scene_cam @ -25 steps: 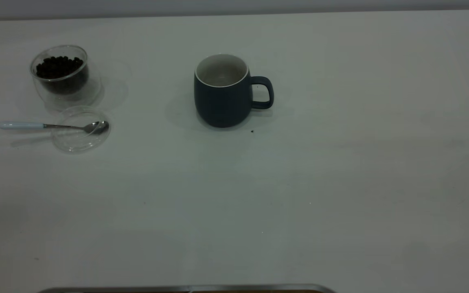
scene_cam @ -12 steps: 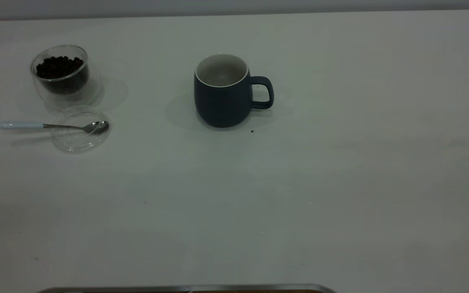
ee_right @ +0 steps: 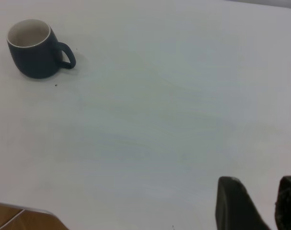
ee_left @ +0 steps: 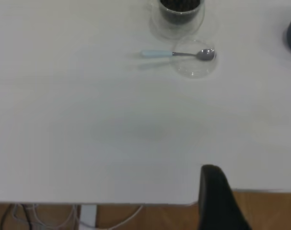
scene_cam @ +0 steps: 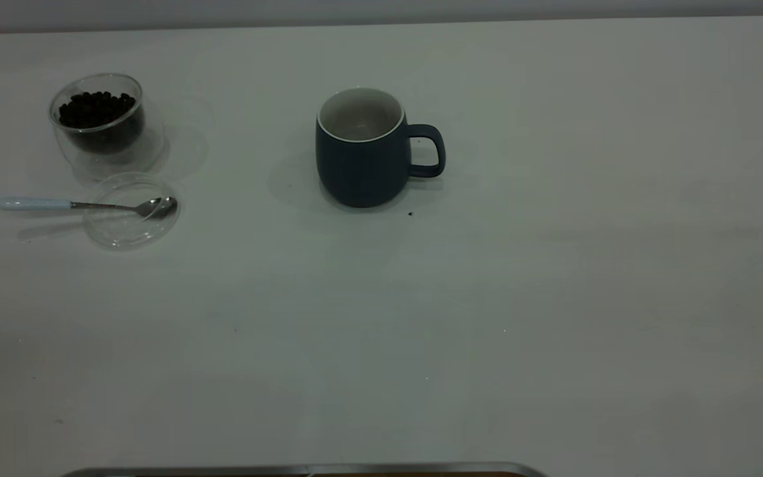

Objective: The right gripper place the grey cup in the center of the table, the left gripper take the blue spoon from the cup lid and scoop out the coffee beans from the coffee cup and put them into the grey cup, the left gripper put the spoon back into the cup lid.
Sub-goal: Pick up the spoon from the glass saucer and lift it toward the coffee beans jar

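Nothing on the desk [scene_cam: 554, 298] has shifted over the last second. The grey cup [scene_cam: 360, 149] stands mid-desk, with the coffee cup [scene_cam: 100, 122] of coffee beans [scene_cam: 97, 108] well left of it. Nearer than the coffee cup, the blue spoon [scene_cam: 83, 205] lies untouched across the cup lid [scene_cam: 131, 225]. The left pincer [ee_left: 250, 201] and right pincer [ee_right: 260, 203] hang at the desk's near edge, far from the grey cup; the left is mostly open, the right slightly parted, and both are empty, so scooping looks unstarted.

Dim, flat light; soft shadow left of grey cup [scene_cam: 361, 149]; wrist views blurry.

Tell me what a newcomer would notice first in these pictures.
The grey cup stands upright and empty near the middle of the table, handle toward the right arm's side. Far toward the left arm's side, the coffee cup holds dark coffee beans; just in front of it, the blue spoon lies with its bowl in the cup lid.
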